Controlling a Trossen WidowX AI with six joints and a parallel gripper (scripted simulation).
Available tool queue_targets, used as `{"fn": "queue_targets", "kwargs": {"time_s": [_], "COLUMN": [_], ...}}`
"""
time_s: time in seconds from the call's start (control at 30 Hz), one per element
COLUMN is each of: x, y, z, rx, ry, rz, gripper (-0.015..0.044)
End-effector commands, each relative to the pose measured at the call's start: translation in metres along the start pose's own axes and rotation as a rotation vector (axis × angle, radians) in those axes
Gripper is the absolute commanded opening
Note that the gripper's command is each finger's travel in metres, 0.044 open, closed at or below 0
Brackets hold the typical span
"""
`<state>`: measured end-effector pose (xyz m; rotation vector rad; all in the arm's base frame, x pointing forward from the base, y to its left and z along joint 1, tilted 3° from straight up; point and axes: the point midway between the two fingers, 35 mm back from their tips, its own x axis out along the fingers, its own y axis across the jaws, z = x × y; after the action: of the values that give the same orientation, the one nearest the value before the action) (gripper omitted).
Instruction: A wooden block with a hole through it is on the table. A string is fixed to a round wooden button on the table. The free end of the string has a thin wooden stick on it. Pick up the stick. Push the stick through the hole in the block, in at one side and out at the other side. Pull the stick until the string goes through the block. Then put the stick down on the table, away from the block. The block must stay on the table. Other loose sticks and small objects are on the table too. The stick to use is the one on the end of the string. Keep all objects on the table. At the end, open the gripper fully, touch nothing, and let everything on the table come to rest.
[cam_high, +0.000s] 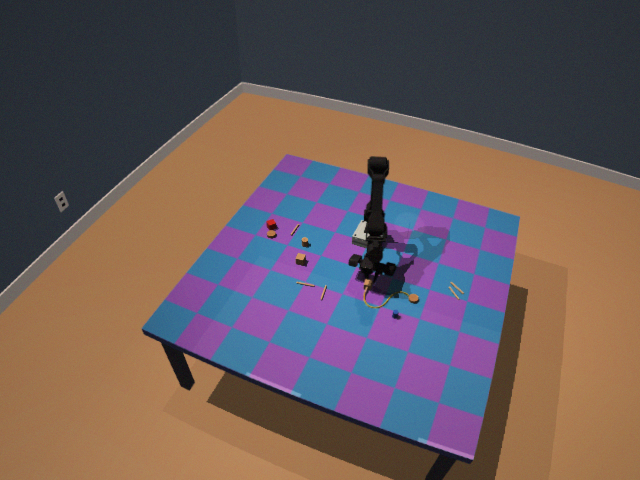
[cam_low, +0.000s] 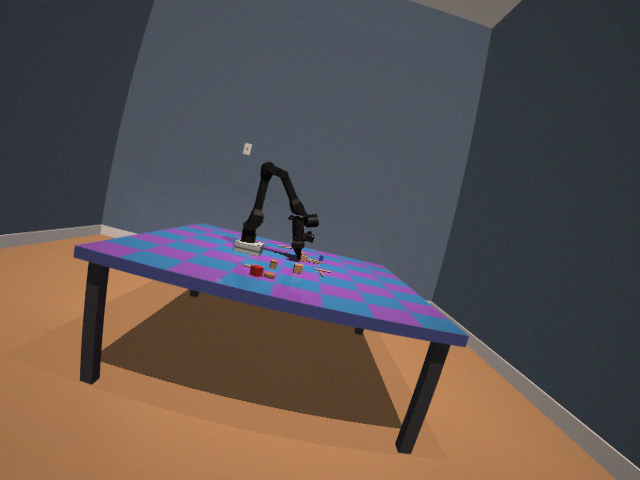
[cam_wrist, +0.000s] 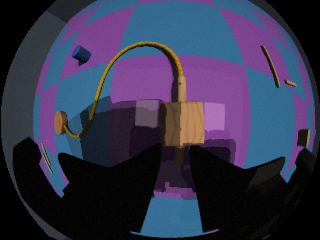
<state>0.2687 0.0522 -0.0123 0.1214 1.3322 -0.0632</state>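
The wooden block (cam_high: 367, 283) (cam_low: 303, 257) (cam_wrist: 192, 123) stands on the table. The stick (cam_wrist: 182, 89) runs through its hole: its string end sticks out at the far side, and a short, shaded tip shows at the near side in the wrist view. The yellow string (cam_high: 374, 307) (cam_wrist: 146, 44) curves from the stick to the round wooden button (cam_high: 413, 298) (cam_wrist: 60, 122). My gripper (cam_high: 370, 276) (cam_low: 298, 257) (cam_wrist: 175, 148) is partly open, low at the block's near side. Its fingertips stand on either side of the stick's near tip, with gaps showing.
A blue cylinder (cam_high: 395, 313) (cam_wrist: 81, 54) lies beyond the string. Two loose sticks (cam_high: 453, 292) lie past the button. Other sticks (cam_high: 305, 284) (cam_high: 323, 292) (cam_high: 295, 229), a wooden cube (cam_high: 300, 259) (cam_low: 297, 268), a small cylinder (cam_high: 305, 241), a red cube (cam_high: 271, 224) (cam_low: 256, 270) and a disc (cam_high: 271, 234) lie across from them.
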Motion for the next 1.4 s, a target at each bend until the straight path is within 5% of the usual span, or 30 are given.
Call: {"fn": "queue_targets", "kwargs": {"time_s": [0.0, 0.33, 0.5, 1.37], "x": [0.0010, 0.0010, 0.0002, 0.0035], "y": [0.0001, 0.0001, -0.0002, 0.0012], "z": [-0.0022, -0.0022, -0.0005, 0.0042], "rx": [-0.006, -0.006, 0.000, -0.006], "ry": [0.006, 0.006, 0.001, -0.072], "rz": [0.004, 0.004, 0.000, 0.018], "gripper": [0.0124, 0.0124, 0.0000, 0.0000]}}
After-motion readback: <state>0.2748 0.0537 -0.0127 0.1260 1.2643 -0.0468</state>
